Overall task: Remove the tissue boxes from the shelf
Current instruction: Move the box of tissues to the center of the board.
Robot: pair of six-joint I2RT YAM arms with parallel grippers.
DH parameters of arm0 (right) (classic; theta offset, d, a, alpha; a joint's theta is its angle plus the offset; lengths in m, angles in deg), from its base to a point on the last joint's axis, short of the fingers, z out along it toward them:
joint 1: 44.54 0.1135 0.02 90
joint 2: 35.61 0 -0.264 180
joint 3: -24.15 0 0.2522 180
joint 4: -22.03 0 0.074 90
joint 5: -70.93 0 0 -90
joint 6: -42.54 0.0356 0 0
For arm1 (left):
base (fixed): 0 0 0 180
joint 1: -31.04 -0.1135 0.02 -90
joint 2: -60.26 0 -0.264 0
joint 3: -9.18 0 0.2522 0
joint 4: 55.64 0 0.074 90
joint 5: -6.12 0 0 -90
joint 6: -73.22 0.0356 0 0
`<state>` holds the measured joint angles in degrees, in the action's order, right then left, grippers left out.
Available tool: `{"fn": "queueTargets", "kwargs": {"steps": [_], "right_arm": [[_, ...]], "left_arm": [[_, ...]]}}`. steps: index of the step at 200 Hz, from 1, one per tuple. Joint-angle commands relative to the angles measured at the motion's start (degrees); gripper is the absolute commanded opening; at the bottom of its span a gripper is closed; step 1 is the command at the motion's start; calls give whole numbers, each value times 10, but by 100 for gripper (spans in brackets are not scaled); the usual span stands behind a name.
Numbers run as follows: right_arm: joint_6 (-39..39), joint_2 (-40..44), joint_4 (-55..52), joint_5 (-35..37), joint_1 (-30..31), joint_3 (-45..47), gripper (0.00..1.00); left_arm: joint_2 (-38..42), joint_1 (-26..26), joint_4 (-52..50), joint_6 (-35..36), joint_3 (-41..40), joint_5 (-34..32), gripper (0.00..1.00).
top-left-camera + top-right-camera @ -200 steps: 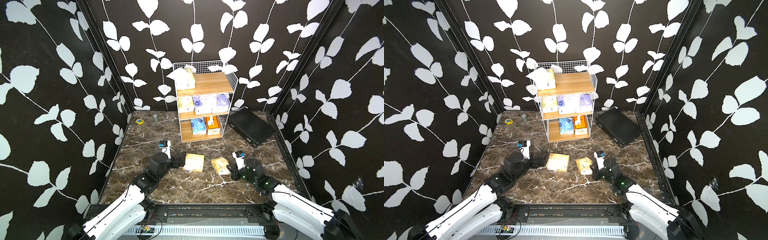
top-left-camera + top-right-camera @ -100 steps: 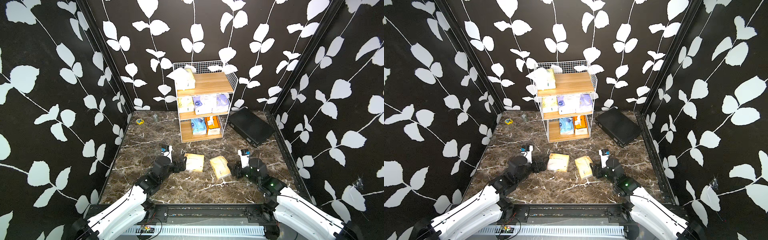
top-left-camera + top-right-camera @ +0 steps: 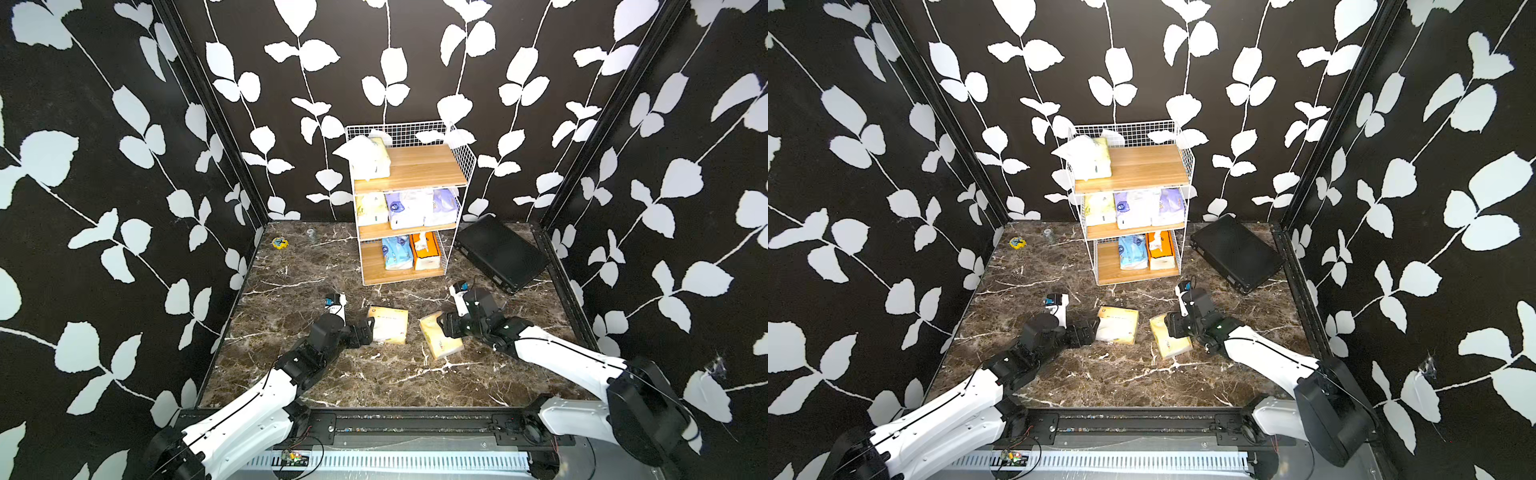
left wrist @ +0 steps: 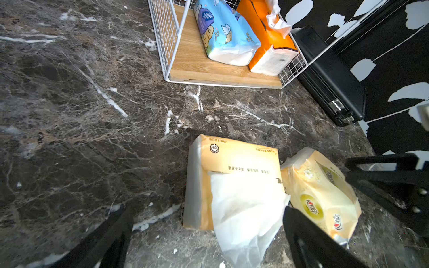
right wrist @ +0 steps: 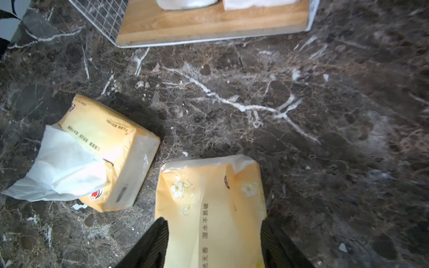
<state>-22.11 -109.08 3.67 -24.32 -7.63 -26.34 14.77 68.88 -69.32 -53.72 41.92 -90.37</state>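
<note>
Two pale yellow packs lie on the marbled bench [image 3: 332, 374] in front of the shelf [image 3: 419, 168], clear of its boards: the opened pack [image 3: 388, 330], a white sheet spilling out, and the flowered pack [image 3: 440, 341] just beside it. Both top views give the whole shelf: top tier, a fluffed yellow pack [image 3: 372, 160] at the left end; middle tier, a plain yellow pack [image 3: 371, 208], then two lavender-white packs [image 3: 405, 208] side by side; bottom tier, the light blue pack [image 4: 227, 34] against the orange box [image 4: 269, 44]. The left wrist view catches only that bottom tier, yet it brings out the cartoon animals on the blue wrapper and a metal latch on the black case [image 4: 329, 76] beside the shelf. Over to the right wrist view, and there the right pincer [image 5: 213, 222] can be read: spread, its fingers [image 5: 151, 246] straddling the flowered pack's near end, though whether they touch it I cannot tell. The left pincer [image 3: 368, 331] stands spread as well, the opened pack's loose sheet lying between its fingers.
</note>
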Motion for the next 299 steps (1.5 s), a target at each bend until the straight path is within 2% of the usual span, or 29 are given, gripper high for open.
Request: {"fn": "queueTargets", "kwargs": {"steps": [1,57,107,148,202,229,299], "right_arm": [[6,-23,37,-8,19,-46,65],[28,-111,77,-23,55,-87,64],[42,-130,101,-21,69,-93,64],[58,-157,125,-29,85,-97,63],[78,-201,171,-46,99,-115,63],[60,-188,149,-37,99,-132,63],[-10,-4,10,40,91,-149,65]], "left_arm": [[23,1,-16,-6,-4,-4,99],[65,1,-66,-17,-7,-12,99],[109,2,-113,-20,-8,-16,99],[116,2,-125,-21,-6,-28,99],[123,2,-180,-7,38,-69,99],[128,2,-182,4,49,-83,99],[102,2,-209,64,158,-104,99]]}}
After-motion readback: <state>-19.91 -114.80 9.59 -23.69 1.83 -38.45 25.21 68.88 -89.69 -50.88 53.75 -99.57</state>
